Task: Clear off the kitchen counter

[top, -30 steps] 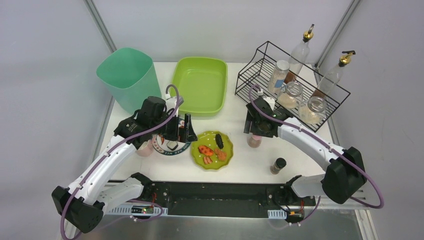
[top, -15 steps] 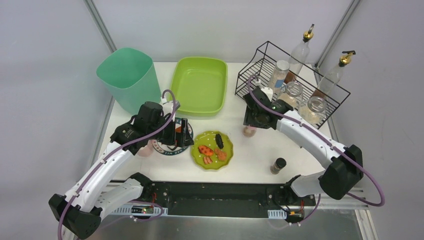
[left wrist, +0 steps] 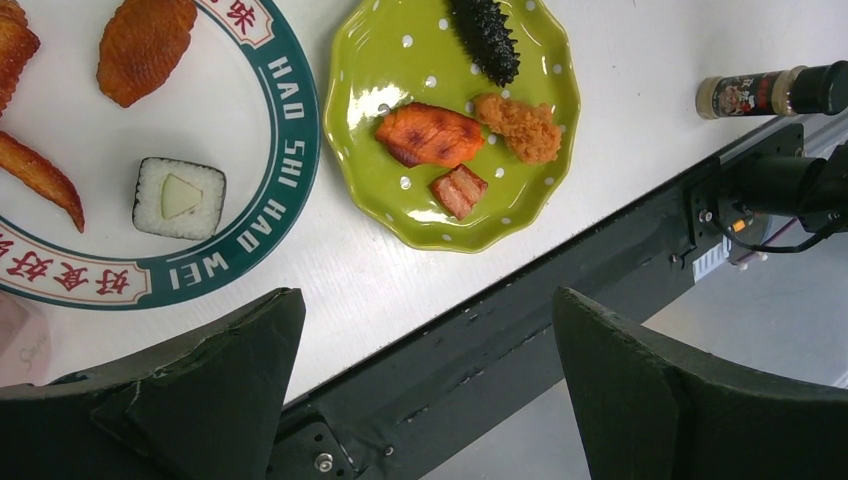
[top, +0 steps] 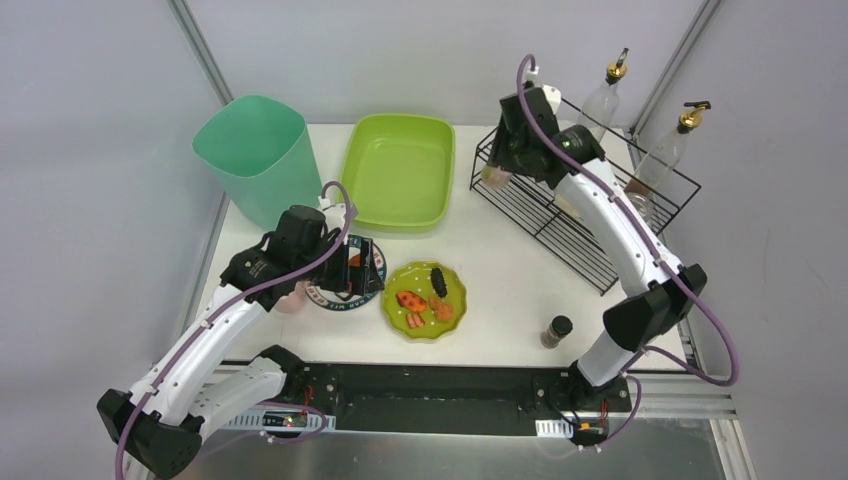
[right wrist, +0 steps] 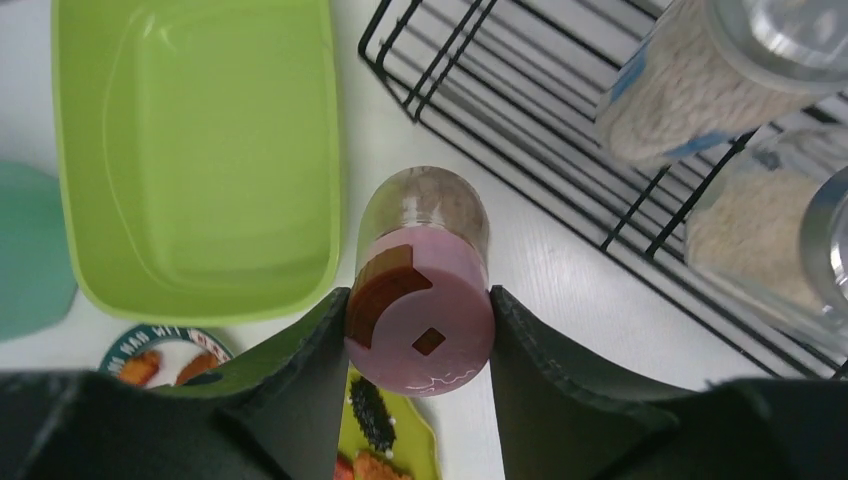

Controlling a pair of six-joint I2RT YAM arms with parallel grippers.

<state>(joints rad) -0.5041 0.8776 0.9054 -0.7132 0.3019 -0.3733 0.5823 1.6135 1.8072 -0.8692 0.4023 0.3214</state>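
Clearing under way: on the near side of the kitchen counter (top: 500, 290), just behind its black front rail (top: 440, 385), a dark-capped shaker (top: 556, 330) and a green plate (left wrist: 400, 60) of food wait their turn. Beside them the left gripper (left wrist: 423, 296) hovers over a teal-rimmed white plate (left wrist: 290, 130), its jaws spread wide with nothing between them.

Farther back, the right gripper (right wrist: 416, 300) is clamped on a pink-capped jar (right wrist: 425, 210), held clear of the white surface at the front-left corner of the black wire rack (top: 560, 220), where several jars already sit. The step in hand looks to be stowing this jar. The next move probably calls for carrying it over the rack's front wire and lowering it upright into a free spot without knocking the neighbouring jars.

The counter lies below both grippers, well under the left one and well beneath the raised right one. At its far edge stand a lime-green tub (top: 400, 170) and a teal bin (top: 255, 150).
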